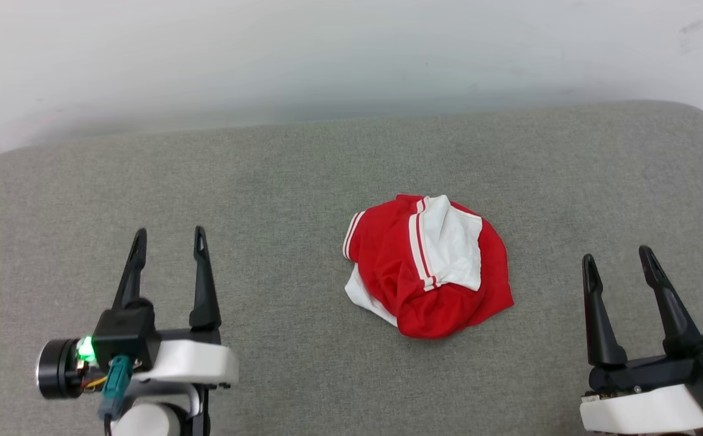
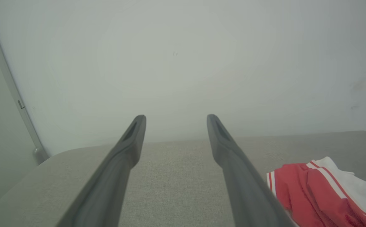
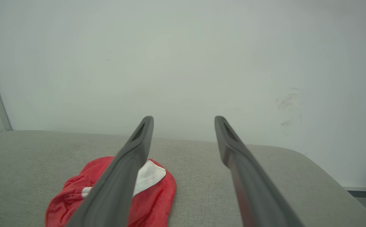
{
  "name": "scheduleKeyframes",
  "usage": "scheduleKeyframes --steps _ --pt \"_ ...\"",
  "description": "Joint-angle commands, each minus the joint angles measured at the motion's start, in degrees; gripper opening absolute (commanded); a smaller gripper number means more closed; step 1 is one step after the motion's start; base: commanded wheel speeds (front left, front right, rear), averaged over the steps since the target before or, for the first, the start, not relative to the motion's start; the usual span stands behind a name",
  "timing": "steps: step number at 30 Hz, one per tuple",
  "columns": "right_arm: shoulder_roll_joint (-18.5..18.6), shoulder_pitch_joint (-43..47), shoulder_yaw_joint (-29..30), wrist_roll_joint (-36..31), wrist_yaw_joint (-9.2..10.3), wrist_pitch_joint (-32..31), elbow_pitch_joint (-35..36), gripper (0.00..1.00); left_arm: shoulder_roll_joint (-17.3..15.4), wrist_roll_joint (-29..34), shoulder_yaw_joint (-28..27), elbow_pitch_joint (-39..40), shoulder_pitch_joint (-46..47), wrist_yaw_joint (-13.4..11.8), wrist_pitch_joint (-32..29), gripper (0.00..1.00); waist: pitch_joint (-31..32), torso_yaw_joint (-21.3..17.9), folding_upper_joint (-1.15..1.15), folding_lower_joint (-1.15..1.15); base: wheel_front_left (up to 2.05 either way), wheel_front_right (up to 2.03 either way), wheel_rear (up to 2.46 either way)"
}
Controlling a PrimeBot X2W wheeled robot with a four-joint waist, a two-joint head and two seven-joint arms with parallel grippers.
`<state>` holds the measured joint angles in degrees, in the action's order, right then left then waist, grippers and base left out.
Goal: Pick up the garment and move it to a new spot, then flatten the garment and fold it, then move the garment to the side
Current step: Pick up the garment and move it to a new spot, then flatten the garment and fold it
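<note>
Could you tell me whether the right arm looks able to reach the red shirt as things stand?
Probably yes: the right gripper is open and empty, and only bare grey surface lies between it and the crumpled shirt on its left.

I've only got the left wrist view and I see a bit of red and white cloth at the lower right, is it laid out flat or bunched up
Observer: Bunched up. The red jersey T-shirt lies in a crumpled heap on the grey padded surface.
Operator: Where's the right gripper?
Observer: The right gripper is open, off to the shirt's right, clear of it.
Operator: Is my left one touching it?
Observer: No, the left gripper is open, with bare surface between it and the shirt.
</note>
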<state>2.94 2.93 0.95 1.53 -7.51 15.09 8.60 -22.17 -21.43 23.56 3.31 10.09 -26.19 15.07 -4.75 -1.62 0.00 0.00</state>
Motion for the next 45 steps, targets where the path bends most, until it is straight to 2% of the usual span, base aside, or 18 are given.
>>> scheduleKeyframes --steps 1,9,12,21,33,36,38,42,45 --pt "-0.1 1.0 0.1 0.9 0.03 0.1 -0.5 1.0 1.6 2.2 -2.9 0.6 -3.1 1.0 0.1 1.0 0.7 0.3 0.0 0.0 0.0 0.0 0.0" --pt "-0.1 3.1 -0.4 3.1 0.03 0.1 -2.4 1.0 7.5 7.5 -9.9 0.2 -11.9 5.6 0.1 1.0 3.3 0.2 0.0 0.0 0.0 0.0 0.0" --pt "-0.1 4.5 -0.5 4.5 0.03 0.1 -3.4 1.0 9.5 9.7 -12.3 -0.2 -14.3 8.1 0.1 1.0 3.9 0.2 0.0 0.0 0.0 0.0 0.0" --pt "-0.1 6.4 -0.3 6.0 0.03 0.1 -4.8 1.0 12.6 13.9 -14.9 -1.1 -17.1 13.7 0.1 1.0 4.6 0.5 0.0 0.0 0.0 0.0 0.0" --pt "-0.1 6.8 -0.6 6.1 0.03 0.1 -5.4 1.0 14.8 16.4 -17.7 -2.7 -18.0 16.8 0.1 1.0 4.7 0.6 0.0 0.0 0.0 0.0 0.0" --pt "-0.1 5.6 1.5 7.0 0.04 0.1 -4.6 1.0 15.3 16.8 -18.2 -2.9 -18.0 17.4 0.1 1.0 4.6 0.8 0.0 0.0 0.0 0.0 0.0" --pt "-0.1 3.9 3.0 7.3 0.03 0.1 -3.6 1.0 15.6 17.1 -18.6 -2.9 -17.8 17.6 0.2 1.0 4.4 1.0 0.0 0.0 0.0 0.0 0.0" --pt "0.0 -1.3 4.2 3.8 0.03 0.1 -0.6 1.0 16.2 17.6 -19.1 -2.8 -17.0 18.2 0.2 1.0 3.8 1.2 0.0 0.0 0.0 0.0 0.0" --pt "2.0 -7.5 3.7 2.1 0.03 0.1 1.3 1.0 16.6 17.8 -19.5 -2.7 -16.3 18.5 0.2 1.0 2.8 1.2 0.0 0.0 0.0 0.0 0.0"
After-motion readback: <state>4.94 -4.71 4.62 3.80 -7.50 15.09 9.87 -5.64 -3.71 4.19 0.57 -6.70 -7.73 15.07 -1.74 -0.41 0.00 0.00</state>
